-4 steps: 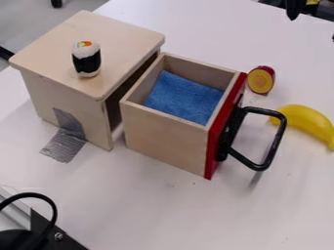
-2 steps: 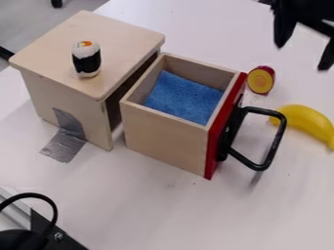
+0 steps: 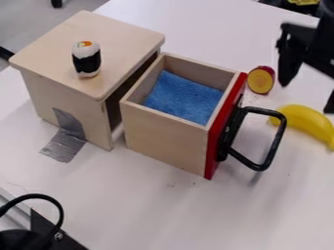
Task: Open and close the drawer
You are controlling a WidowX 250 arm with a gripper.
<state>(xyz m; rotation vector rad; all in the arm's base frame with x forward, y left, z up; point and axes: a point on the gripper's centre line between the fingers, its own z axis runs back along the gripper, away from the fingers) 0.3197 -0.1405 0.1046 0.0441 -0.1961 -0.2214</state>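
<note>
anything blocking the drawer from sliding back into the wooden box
Nothing visible stands in the gap between the drawer and the wooden box; the blue pad lies inside the drawer, below its rim.

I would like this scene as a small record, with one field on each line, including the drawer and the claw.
drawer: open, well out from the wooden cabinet
drawer contents: blue soft-looking piece
handle: black loop on the red front
claw: open, upper right, off the handle
on cabinet: toy sushi roll, upright
beyond the handle: yellow banana; round red-and-yellow piece
tape: grey strip, cabinet side to table
closing: not done
</note>
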